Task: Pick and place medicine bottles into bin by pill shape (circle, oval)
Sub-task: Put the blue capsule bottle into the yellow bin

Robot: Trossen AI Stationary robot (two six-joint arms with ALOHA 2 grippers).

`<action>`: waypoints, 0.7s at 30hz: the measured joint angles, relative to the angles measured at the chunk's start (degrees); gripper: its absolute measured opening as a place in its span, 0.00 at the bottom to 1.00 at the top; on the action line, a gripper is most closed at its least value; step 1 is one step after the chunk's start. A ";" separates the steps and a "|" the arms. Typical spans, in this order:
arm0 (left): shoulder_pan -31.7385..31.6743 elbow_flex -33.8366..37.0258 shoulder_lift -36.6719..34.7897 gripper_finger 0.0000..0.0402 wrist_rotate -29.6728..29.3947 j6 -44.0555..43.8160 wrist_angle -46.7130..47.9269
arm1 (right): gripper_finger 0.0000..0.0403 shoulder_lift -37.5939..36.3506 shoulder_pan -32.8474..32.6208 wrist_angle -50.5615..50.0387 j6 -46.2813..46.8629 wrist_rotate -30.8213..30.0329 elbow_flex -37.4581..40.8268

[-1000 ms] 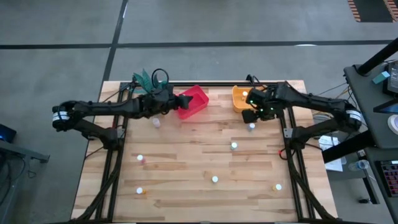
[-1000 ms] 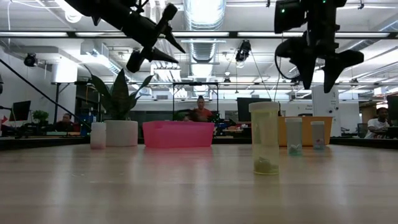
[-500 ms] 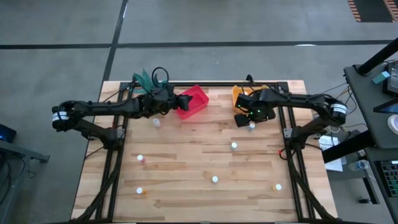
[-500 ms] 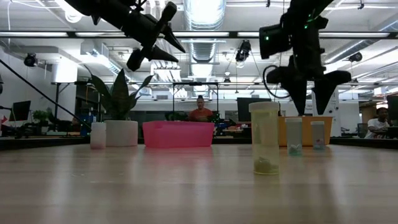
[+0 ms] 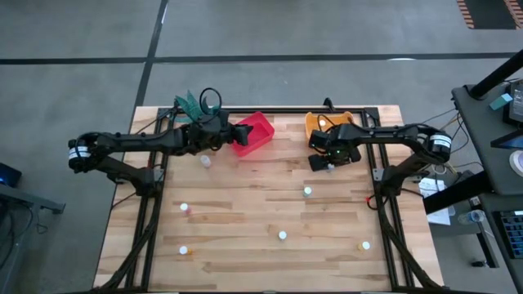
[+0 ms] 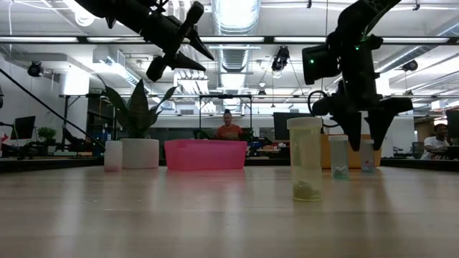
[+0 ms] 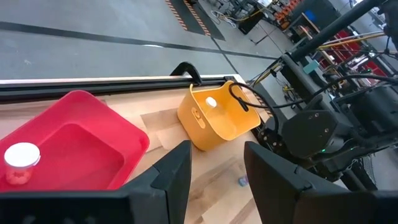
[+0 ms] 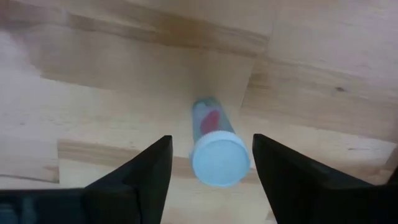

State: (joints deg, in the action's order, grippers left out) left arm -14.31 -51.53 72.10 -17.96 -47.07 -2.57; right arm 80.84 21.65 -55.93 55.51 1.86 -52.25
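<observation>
Your right arm is over a bottle near the yellow bin.
On the wooden table [image 5: 245, 204], your left gripper [image 5: 231, 135] hangs over the red bin [image 5: 255, 133], fingers parted, empty. Your right gripper [image 8: 208, 163] stands spread around an upright white-capped bottle [image 8: 215, 149], just beside the yellow bin [image 5: 316, 124], not touching it.

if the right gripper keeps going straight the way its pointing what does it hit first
Most likely the medicine bottle standing on the table right under it. The right gripper points down with open fingers on either side of the white cap, not yet touching.
</observation>
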 joint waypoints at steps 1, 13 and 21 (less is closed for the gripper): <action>0.00 0.00 0.00 0.33 0.00 0.00 -0.02 | 0.51 0.00 0.00 -0.02 0.05 -0.17 0.00; 0.00 0.02 0.00 0.33 0.00 0.00 0.00 | 0.26 -0.04 -0.02 0.42 1.07 -0.32 0.00; 0.02 0.02 0.00 0.33 0.07 2.39 -0.01 | 0.28 -4.14 0.00 -4.34 0.34 -0.07 -3.54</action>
State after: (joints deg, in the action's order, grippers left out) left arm -14.28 -51.51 72.10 -17.89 -44.68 -2.58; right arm 76.70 21.65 -60.26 55.85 1.78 -55.79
